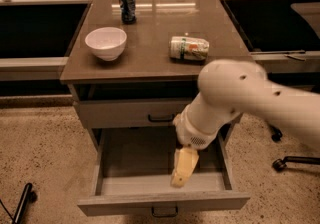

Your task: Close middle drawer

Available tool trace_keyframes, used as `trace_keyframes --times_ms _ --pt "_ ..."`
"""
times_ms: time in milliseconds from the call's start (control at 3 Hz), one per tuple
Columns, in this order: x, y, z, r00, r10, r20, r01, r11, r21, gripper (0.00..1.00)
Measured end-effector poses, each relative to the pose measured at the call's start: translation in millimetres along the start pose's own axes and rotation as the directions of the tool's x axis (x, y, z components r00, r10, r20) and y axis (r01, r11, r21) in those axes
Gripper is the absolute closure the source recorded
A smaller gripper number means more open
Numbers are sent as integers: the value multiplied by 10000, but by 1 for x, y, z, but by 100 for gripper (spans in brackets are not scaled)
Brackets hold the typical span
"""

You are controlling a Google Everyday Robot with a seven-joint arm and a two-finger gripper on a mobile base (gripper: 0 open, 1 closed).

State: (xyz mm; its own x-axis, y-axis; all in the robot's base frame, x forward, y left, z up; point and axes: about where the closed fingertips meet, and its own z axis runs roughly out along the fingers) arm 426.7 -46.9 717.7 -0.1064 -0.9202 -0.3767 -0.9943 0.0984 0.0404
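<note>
Speckled floor (45,158); cabinet top (150,63) is carrying a white bowl (105,42) at 9 o'clock and a tipped can (188,48) at 4. The gripper (181,173) is hanging over the pulled-out middle drawer (165,201), can't tell jaw state.

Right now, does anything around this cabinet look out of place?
The green can lies tipped on its side on the cabinet top, unlike the upright dark can. The middle drawer stands pulled far out, with the end effector hanging above its inside.

The blurred gripper (179,178) hangs over the middle drawer (160,202), perhaps inside it; the arm (240,95) hides its right rear corner.
</note>
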Motion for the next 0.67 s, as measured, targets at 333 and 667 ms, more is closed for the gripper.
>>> trace_keyframes --times_ms 333,667 --pt "15 17 22 9997 80 -227 -89 9992 -386 0" --pt "15 17 22 9997 66 -233 -75 9992 -387 0"
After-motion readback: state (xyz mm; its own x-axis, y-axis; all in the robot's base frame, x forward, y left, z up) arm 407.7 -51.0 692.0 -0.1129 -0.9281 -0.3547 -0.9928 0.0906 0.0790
